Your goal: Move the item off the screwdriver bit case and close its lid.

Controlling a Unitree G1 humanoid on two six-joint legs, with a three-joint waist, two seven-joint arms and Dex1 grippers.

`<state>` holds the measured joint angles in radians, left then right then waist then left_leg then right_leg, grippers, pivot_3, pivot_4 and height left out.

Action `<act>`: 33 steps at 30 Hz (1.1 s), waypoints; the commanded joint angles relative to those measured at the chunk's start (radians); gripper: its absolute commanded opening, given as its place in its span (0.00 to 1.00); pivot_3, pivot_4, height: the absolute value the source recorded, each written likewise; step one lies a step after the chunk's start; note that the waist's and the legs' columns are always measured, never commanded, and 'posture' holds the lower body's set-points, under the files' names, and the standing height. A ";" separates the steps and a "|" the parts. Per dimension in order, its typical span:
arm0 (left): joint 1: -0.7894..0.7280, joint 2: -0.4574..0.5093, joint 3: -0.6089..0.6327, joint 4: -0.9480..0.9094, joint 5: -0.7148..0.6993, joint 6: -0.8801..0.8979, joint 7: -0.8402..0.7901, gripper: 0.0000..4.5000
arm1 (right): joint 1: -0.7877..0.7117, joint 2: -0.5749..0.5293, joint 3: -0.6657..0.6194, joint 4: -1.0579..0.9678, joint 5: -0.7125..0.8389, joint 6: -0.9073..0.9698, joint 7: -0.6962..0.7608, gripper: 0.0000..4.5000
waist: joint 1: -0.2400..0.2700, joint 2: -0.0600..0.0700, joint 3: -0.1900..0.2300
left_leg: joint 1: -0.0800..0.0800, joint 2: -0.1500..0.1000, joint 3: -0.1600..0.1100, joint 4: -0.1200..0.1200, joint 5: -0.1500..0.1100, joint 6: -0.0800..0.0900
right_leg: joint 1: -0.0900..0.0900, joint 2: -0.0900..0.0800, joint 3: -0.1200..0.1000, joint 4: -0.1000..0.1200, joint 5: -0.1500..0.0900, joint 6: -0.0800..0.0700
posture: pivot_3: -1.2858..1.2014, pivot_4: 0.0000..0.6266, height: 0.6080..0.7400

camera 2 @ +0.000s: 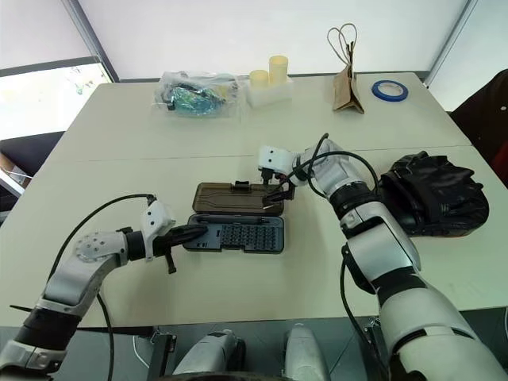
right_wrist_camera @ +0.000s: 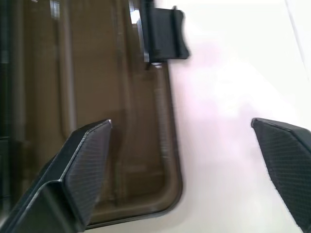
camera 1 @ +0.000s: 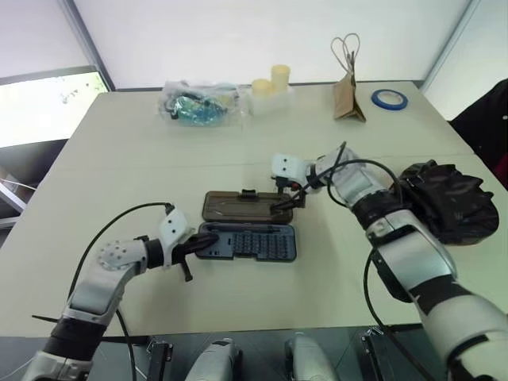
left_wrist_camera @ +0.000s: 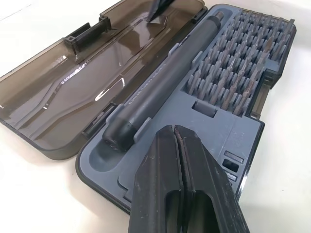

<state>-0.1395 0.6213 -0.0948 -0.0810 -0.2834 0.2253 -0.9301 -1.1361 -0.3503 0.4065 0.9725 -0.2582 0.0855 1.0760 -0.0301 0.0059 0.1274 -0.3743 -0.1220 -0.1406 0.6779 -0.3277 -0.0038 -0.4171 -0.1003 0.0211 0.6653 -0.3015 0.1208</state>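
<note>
The pale counter (camera 1: 238, 155) fills most of the head views, running from the upper edge down to the lower third of the frame. At the right edge, about mid-height, the black padded mitt (camera 2: 435, 194) lies on the counter, well apart from the case and clear of it. In the centre of the frame sits the screwdriver bit case (camera 1: 250, 242), open: its blue-grey tray holds rows of small bits toward its right end and a dark screwdriver handle (left_wrist_camera: 160, 85) along the side next to the hinge. The translucent brown lid (camera 1: 242, 205) lies flat on the counter just above the tray in the picture, with its latch tab (camera 1: 248, 193) at the far edge.

The right gripper (right_wrist_camera: 184, 160) reaches in from the right, over the lid's right end; its fingers (right_wrist_camera: 87, 165) are spread wide, one over the lid's corner and the other over bare counter, pinching nothing. The left gripper (left_wrist_camera: 177, 138) comes in from the lower left, its fingers pressed together with the tips over the left end of the tray, holding nothing.

Along the top of the frame, from left to right, are a clear plastic bag (camera 1: 194, 104) with teal contents, two pale yellow cylinders (camera 1: 272, 82), a brown paper bag (camera 1: 348, 94) with looped handles, and a roll of blue tape (camera 1: 389, 98).
</note>
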 commanded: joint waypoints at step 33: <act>0.035 -0.018 -0.009 -0.044 0.028 0.074 0.054 0.00 | 0.000 -0.076 0.061 0.027 -0.229 -0.472 -0.352 0.02 | 0.005 0.007 -0.008 | 0.031 0.002 -0.001 -0.015 0.002 -0.004 | 0.024 0.003 0.003 -0.011 0.000 0.000 | 0.52 0.24 1.00</act>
<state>-0.1143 0.5972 -0.1032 -0.1232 -0.2538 0.2791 -0.8707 -1.1275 -0.3611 0.4970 1.0780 -0.4649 -0.3877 0.7875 -0.0251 0.0134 0.1191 -0.3452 -0.1195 -0.1415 0.6631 -0.3256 -0.0075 -0.3960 -0.0971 0.0243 0.6547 -0.3018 0.1206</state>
